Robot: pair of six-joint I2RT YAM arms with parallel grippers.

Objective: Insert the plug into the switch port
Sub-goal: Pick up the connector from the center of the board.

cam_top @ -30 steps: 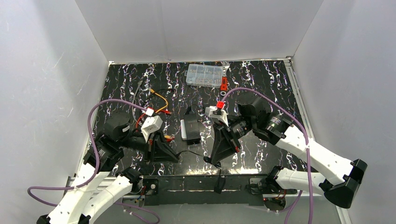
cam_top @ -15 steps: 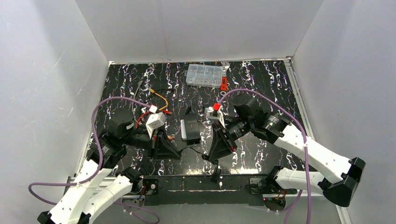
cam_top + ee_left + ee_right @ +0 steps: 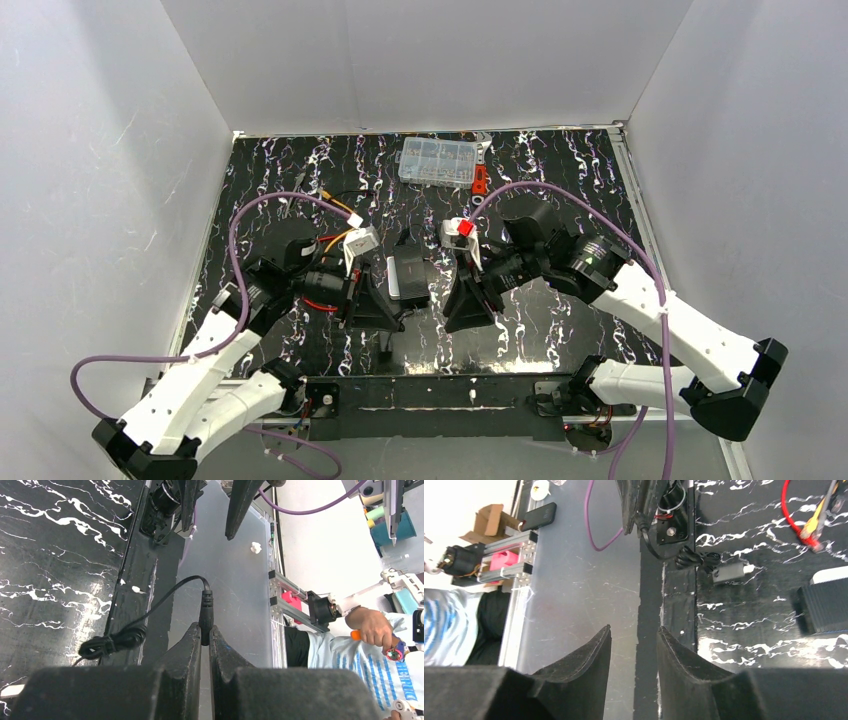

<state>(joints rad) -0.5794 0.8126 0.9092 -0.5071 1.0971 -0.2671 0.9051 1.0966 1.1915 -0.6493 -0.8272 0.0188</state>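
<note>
Black marbled counter (image 3: 560, 200) lay below — left claw (image 3: 205, 628) pinched a black cord (image 3: 206, 609) tight, right claw (image 3: 634, 629) stood open.

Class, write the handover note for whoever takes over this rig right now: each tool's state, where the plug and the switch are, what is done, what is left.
Left tool: shut on the barrel end of a thin black cable, the task's plug.
Right tool: open, empty.
Plug: on its thin black cable, held in the left tool.
Switch: flat on the table between the arms.
Done: nothing inserted.
Left: line the plug up, push it into a port.
</note>
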